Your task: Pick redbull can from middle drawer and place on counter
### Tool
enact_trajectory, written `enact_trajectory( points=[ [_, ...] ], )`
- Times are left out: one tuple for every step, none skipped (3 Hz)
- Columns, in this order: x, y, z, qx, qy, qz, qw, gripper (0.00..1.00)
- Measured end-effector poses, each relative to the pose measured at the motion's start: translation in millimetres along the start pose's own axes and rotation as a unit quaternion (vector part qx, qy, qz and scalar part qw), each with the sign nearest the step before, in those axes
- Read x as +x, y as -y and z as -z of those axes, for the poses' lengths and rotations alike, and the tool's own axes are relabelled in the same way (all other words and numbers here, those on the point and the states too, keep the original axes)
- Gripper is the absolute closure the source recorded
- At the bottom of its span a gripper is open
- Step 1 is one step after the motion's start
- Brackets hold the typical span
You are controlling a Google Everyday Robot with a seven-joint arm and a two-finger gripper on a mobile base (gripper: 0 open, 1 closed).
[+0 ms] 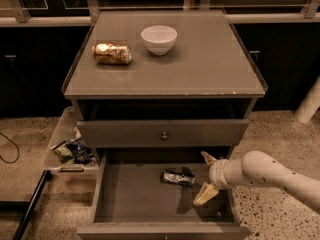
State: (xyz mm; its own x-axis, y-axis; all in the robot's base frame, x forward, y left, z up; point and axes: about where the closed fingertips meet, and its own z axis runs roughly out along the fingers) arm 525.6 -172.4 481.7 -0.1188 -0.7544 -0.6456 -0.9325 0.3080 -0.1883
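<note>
The redbull can (178, 177) lies on its side on the bottom of the open middle drawer (135, 196), near its back middle. My gripper (206, 176) comes in from the right on a white arm and is inside the drawer, just right of the can. Its fingers (205, 194) are spread open, one toward the back and one toward the front, and hold nothing. The counter (200, 64) is the flat grey cabinet top above.
A white bowl (159, 39) and a gold-orange can (112, 53) lying on its side rest on the counter. A closed drawer front with a round knob (163, 135) sits above the open drawer. A clear bin with snack packets (70, 149) stands at the left on the floor.
</note>
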Motion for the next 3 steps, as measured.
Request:
enact_trajectory(
  points=[
    [5.3,9.9,-31.8,-0.01,0.015,-0.012,0.9998,0.0],
    [9.4,14.4,-58.9,-0.023,0.021,-0.022,0.9993,0.0],
    [18.7,14.9,-84.8,-0.033,0.02,-0.034,0.9987,0.0]
  ],
)
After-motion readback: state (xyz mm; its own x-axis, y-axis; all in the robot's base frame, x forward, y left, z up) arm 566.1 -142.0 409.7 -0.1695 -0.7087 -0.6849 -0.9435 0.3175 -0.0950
